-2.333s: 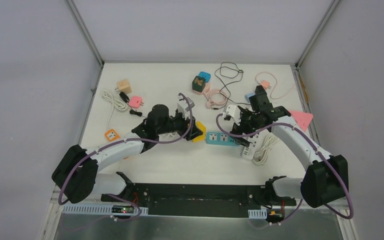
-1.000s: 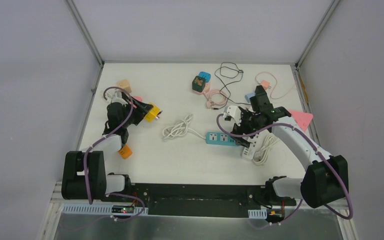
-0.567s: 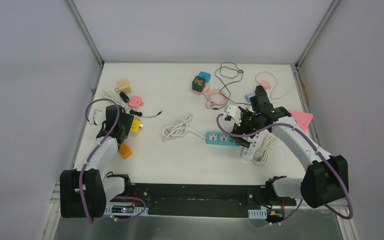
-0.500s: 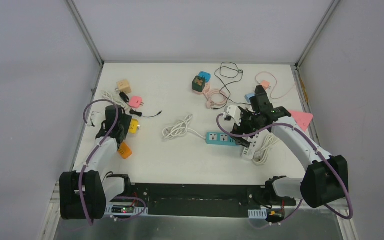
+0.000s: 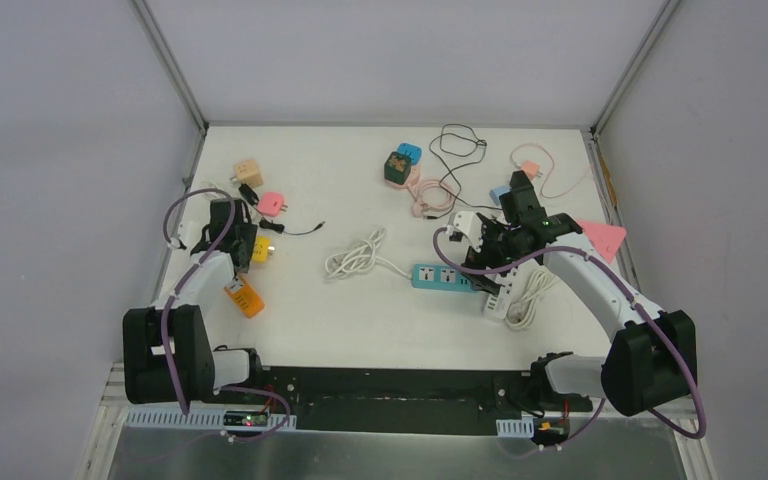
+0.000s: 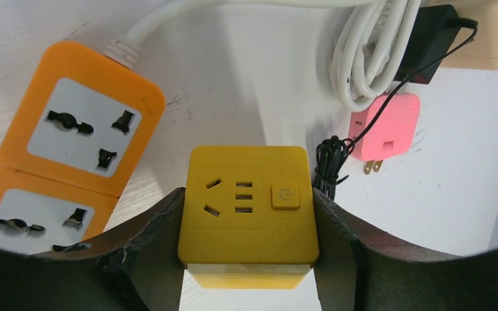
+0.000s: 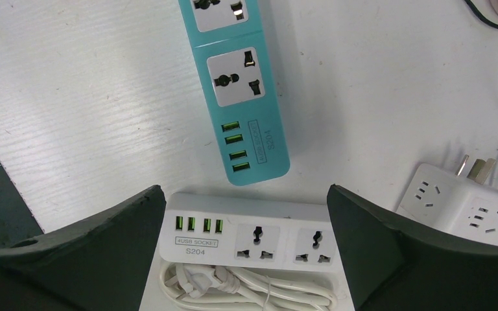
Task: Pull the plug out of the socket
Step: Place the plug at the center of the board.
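L gripper [image 6: 248, 201] — jaws roughly half closed, one finger [image 6: 149, 253] pressed to each side of the yellow cube socket [image 6: 249, 227], which it grips; the socket face w/ power button is turned toward the wrist cam. The cube is at the left side of the table [image 5: 360, 320], well apart from the teal power strip [image 7: 240, 91]; contact w/ the surface cannot be told. Near it: orange power strip [image 6: 71, 155], pink plug [image 6: 386, 126], white cable bundle [image 6: 363, 58], black adapter [image 6: 438, 35]. R gripper [image 7: 245, 214] — jaws fully apart, nothing held, poised over the white power strip [image 7: 266, 243] w/ USB ports. The teal strip lies just beyond it, and a white cube adapter [image 7: 460, 207] is to the right in that wrist view.
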You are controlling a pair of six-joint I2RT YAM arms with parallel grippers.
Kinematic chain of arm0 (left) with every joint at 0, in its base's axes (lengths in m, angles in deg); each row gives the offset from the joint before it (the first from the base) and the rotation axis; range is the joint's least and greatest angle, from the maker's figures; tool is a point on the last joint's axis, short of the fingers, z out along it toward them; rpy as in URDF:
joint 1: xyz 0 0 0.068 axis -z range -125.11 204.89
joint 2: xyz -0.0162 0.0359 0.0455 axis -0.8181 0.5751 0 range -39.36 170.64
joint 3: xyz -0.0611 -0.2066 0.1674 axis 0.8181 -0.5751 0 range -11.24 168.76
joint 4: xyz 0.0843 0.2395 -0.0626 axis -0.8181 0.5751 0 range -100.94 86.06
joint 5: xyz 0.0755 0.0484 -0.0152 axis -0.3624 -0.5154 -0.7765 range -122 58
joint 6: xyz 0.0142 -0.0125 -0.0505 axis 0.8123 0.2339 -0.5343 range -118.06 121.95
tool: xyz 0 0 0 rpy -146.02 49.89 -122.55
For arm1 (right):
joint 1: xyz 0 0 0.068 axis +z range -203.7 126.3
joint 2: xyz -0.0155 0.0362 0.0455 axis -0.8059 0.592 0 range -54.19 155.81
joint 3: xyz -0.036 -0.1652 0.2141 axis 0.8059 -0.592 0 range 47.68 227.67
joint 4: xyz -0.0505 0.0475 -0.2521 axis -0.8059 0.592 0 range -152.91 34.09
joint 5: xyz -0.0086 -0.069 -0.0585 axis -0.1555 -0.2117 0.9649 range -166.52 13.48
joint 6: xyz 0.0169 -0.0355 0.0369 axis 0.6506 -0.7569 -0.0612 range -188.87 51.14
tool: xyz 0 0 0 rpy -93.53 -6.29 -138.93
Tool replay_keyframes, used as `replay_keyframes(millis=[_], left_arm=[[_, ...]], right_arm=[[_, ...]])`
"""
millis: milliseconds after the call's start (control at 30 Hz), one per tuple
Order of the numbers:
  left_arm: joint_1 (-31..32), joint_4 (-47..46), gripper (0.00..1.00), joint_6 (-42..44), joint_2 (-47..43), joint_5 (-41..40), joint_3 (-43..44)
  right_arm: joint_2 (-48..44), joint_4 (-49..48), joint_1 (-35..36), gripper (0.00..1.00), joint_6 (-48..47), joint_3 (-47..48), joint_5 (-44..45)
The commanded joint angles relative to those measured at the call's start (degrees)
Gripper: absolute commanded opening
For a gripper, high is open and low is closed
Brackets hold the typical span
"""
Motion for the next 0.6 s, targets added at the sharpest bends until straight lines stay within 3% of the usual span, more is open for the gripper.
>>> replay_keyframes(millis=[0,100,267,400,567], left_arm=[[-1.55,0.14,0.38,-2.64,2.28,-0.06,2.92],[-2.11,0.59,0.61,-3.18,3.13,0.47,3.01],[-2.17,1.80,0.87,-3.24,2.39,0.85,3.29],[-2.21,4.01,0.99,-3.16,0.15,0.76,3.79],[-2.16,7.18,0.99,-3.24,-3.57,1.18,4.07]], right_arm=[[-1.20,-0.92,-0.43,1.00,-0.03,-0.07,-1.37],[-1.23,-0.88,-0.37,1.00,-0.03,-0.10,-1.38],[-1.06,-0.91,-0.50,1.00,-0.03,-0.14,-1.33],[-1.05,-0.85,-0.52,1.00,-0.03,-0.04,-1.33],[-0.97,-0.90,-0.52,1.00,0.06,-0.05,-1.39]])
